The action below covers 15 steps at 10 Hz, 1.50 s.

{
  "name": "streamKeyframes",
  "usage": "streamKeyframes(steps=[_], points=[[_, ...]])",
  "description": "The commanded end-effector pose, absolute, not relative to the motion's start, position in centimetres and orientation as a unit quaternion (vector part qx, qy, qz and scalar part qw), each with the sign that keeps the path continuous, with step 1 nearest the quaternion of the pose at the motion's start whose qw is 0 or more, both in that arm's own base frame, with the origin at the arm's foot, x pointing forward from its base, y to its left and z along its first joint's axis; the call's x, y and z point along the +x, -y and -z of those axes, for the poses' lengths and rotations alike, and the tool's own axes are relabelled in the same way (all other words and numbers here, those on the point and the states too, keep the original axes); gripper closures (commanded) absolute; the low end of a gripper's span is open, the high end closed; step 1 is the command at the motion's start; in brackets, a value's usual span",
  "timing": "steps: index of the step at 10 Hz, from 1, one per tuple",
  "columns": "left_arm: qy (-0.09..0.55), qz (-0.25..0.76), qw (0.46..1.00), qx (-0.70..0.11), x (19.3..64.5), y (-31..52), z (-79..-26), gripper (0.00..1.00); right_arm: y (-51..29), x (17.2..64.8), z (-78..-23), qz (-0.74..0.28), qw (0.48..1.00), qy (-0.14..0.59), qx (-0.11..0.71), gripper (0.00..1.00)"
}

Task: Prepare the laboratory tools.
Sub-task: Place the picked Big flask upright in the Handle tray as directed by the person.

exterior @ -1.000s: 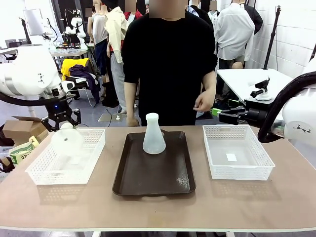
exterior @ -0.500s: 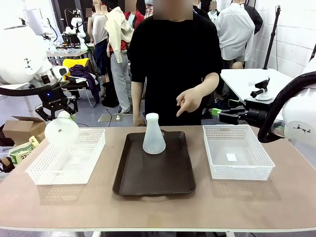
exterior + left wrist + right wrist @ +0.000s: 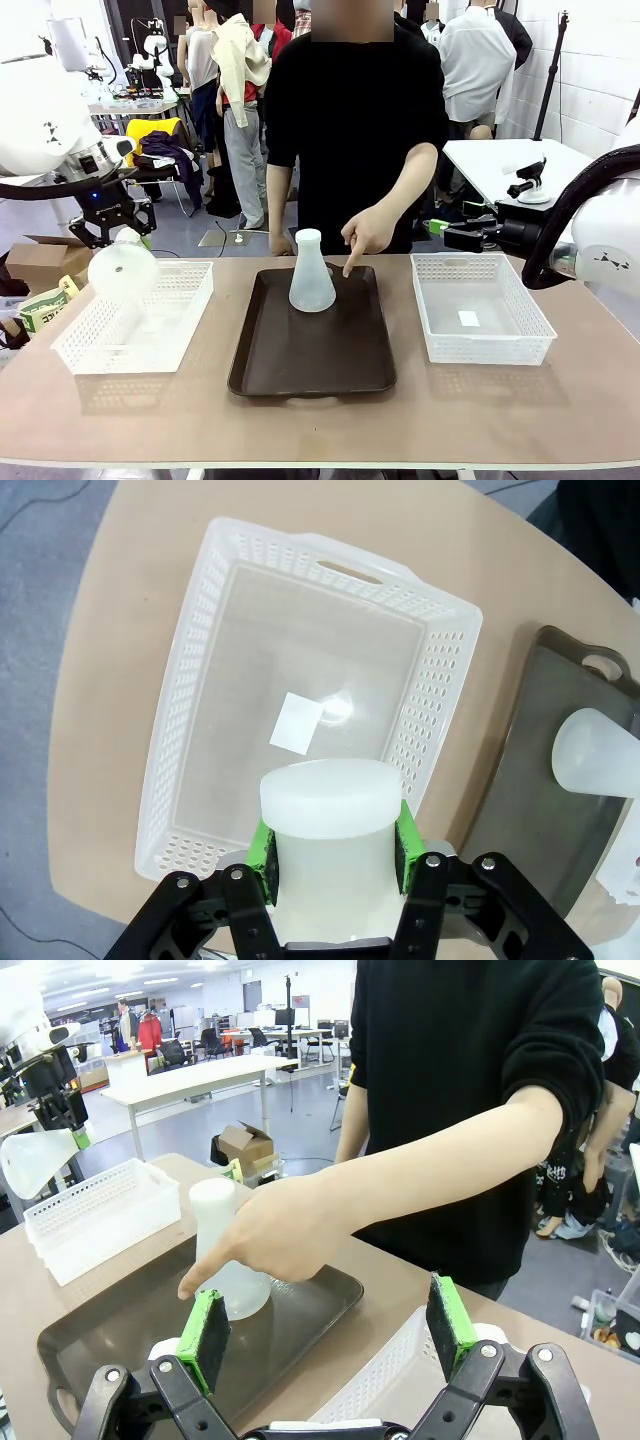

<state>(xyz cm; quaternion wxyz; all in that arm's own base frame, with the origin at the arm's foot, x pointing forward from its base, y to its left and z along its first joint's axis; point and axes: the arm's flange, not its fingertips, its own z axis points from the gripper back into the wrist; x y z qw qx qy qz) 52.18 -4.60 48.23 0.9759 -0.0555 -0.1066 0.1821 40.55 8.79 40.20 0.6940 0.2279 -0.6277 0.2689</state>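
Here the left gripper (image 3: 335,848) is clamped on one Erlenmeyer flask's (image 3: 122,270) neck above the left mesh basket (image 3: 75,350); the second flask (image 3: 311,273) stands near the tray's (image 3: 310,375) far edge. The right gripper's (image 3: 328,1332) jaws stand apart.

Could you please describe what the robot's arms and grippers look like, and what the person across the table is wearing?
Both arms have smooth white rounded shells; the right arm trails a thick black cable. The left gripper and right gripper are black, bolted linkages with bright green pads on the fingers. The left wrist shows a small blue light. The person wears a black top with elbow-length sleeves.
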Motion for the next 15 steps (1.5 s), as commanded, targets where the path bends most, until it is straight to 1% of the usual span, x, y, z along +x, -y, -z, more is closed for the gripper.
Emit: streamKeyframes(steps=[1, 10, 12, 13, 15], points=[[0.106, -0.184, 0.976, -0.055, 52.6, 4.5, -48.6, 1.00, -8.7, 40.2, -40.1, -0.267, 0.699, 0.624, 0.227, 0.00], [0.107, -0.183, 0.976, -0.055, 52.3, 4.5, -48.3, 1.00, -8.7, 40.2, -40.1, -0.267, 0.699, 0.624, 0.227, 0.00], [0.157, -0.103, 0.977, -0.104, 51.8, 6.6, -49.4, 1.00, -8.7, 40.2, -40.1, -0.267, 0.699, 0.624, 0.227, 0.00], [0.172, -0.053, 0.975, -0.130, 51.5, 8.8, -50.3, 1.00, -8.7, 40.2, -40.1, -0.267, 0.699, 0.624, 0.227, 0.00], [0.207, 0.034, 0.960, -0.187, 50.7, 12.6, -52.0, 1.00, -8.7, 40.2, -40.1, -0.267, 0.699, 0.624, 0.227, 0.00]])
